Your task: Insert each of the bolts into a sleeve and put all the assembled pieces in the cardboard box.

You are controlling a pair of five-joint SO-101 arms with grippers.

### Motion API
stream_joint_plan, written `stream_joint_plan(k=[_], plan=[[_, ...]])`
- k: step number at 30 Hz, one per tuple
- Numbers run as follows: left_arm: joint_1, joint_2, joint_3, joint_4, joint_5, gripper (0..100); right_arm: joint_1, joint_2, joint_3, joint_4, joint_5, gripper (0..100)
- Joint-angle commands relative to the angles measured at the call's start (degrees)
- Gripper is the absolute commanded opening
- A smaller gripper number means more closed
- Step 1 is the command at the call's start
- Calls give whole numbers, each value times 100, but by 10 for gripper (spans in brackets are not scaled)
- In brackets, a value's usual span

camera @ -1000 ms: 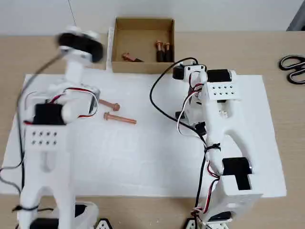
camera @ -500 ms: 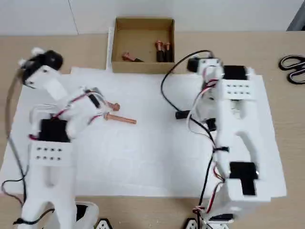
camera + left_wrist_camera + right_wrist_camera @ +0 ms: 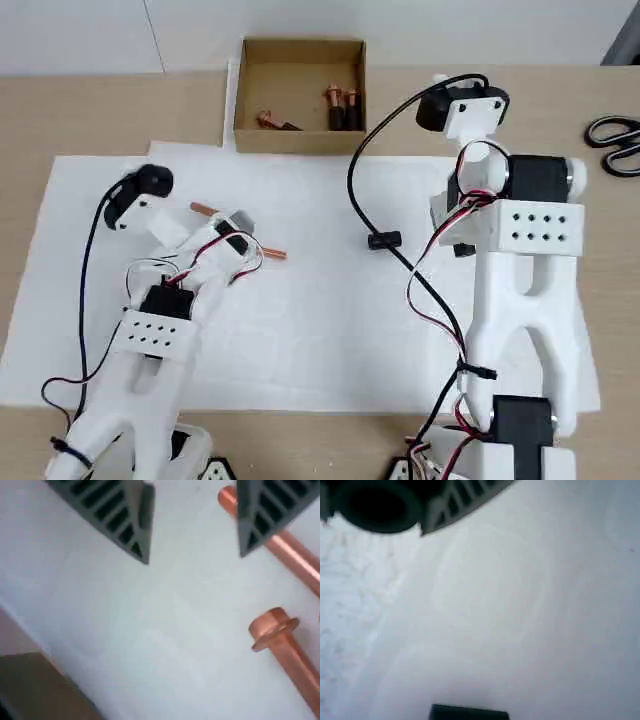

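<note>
Left gripper (image 3: pixel 243 238) sits low over the white sheet (image 3: pixel 320 330). Jaws are spread wide and hold nothing.

Two copper bolts lie flat on the sheet directly under it. In the high view the far bolt (image 3: pixel 205 209) sticks out on the gripper's outer side, toward the sheet's left side. The near bolt (image 3: pixel 272 254) sticks out on the side toward the right arm (image 3: pixel 525 215). The gripper hides the middles of both.

Left wrist view: one shaft passes behind a finger (image 3: pixel 260 515), and its end shows in the gap, so the open jaws partly straddle that bolt. The other bolt lies just beside it, outside the jaws. Its flanged head (image 3: pixel 272 627) is on the gap side and its shaft runs away from the gap.

Long axes: roughly parallel, both running crosswise over the table on a slight slant, left ends nearer the box.

Judgement: the straddled shaft crosses the gap on a diagonal, not square to it. The grasp turns on that angle, so a small wrist turn and a little more centring would likely be needed before closing.

The left arm is plainly the nearer one. The right arm stands well apart over the sheet's right part. Whether the right gripper (image 3: pixel 455 502) is wide or narrow cannot be told.

The box sits at the sheet's far edge with three assembled pieces (image 3: pixel 340 108) inside.

A small black piece (image 3: pixel 382 240) lies between the arms by a cable. It could be a sleeve or a clip; I cannot tell which.
</note>
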Motion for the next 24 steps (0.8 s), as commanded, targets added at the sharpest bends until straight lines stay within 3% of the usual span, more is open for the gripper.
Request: stream_joint_plan(k=[1, 4, 9, 13, 18, 24], plan=[[18, -114, -40, -114, 220, 112, 40, -303, -299, 84, 26, 5], [18, -123, -224, 114, 229, 111, 40, -312, -299, 92, 26, 5], [18, -114, -1578, 1802, 202, 112, 40, -312, -299, 110, 26, 5], [18, 26, -2220, 2286, 193, 112, 40, -312, -299, 136, 26, 5], [-79, 1055, -2879, 2593, 413, 112, 40, -312, -299, 136, 26, 5], [-264, 2655, -4866, 4149, 510, 112, 40, -312, -299, 136, 26, 5]])
